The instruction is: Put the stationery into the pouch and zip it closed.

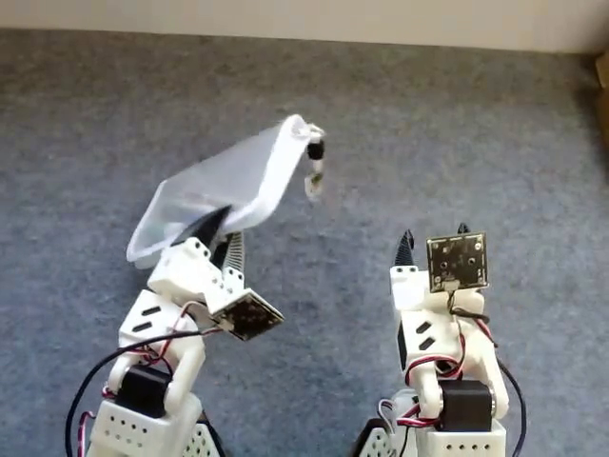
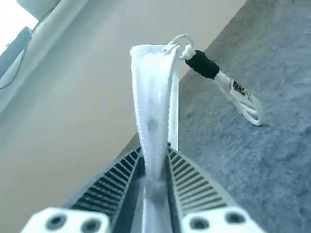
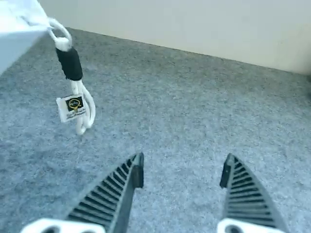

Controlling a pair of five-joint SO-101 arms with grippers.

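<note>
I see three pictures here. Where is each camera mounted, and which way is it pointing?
High view: fixed above, looking down on the grey table; both arms show, the left gripper holding up the pouch.
Left wrist view: on the left arm's wrist, looking along its fingers, shut on the pouch edge.
Right wrist view: on the right arm's wrist, looking past the open right gripper over the table.
Shared: both wrist views show the zipper pull dangling from the pouch.

Grey short-pile carpeted table top (image 1: 476, 143), an even felt-like nap all over, running back to a pale wall (image 1: 381, 17) along its far edge, the left arm's white base (image 1: 143, 428) and the right arm's white base (image 1: 461, 433) standing side by side at the near edge.
</note>
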